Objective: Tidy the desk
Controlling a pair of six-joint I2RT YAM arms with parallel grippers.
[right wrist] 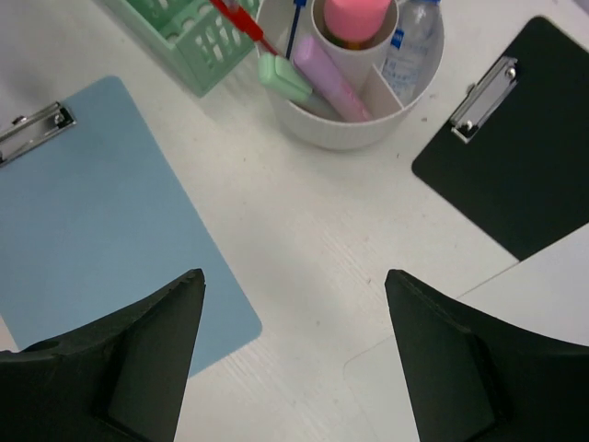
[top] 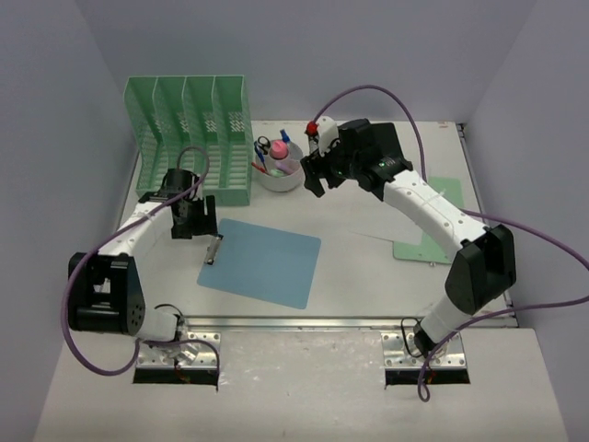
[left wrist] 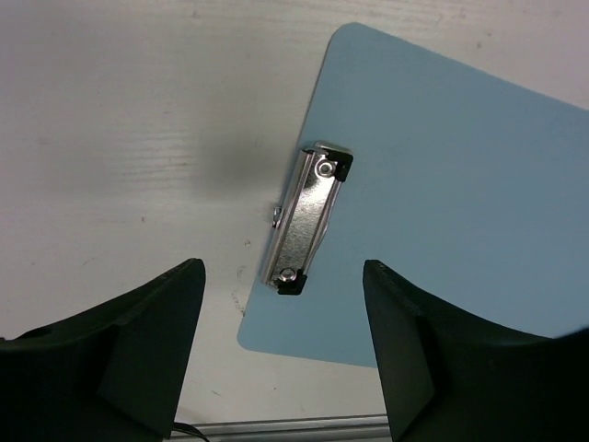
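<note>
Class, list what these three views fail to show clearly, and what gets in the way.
- Top external: black clipboard partly hidden under the right arm; the right wrist view shows it better.
- Top external: green board partly covered by that arm.
- Right wrist: white cup contents cut off by the top edge.

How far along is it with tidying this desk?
Early on. Done: stationery sits in the round white tub. In hand: nothing; the open left claw hovers over the flat light-blue clipboard. Left: that board, the black clipboard and the pale-green board, none in the mint-green slotted rack.
</note>
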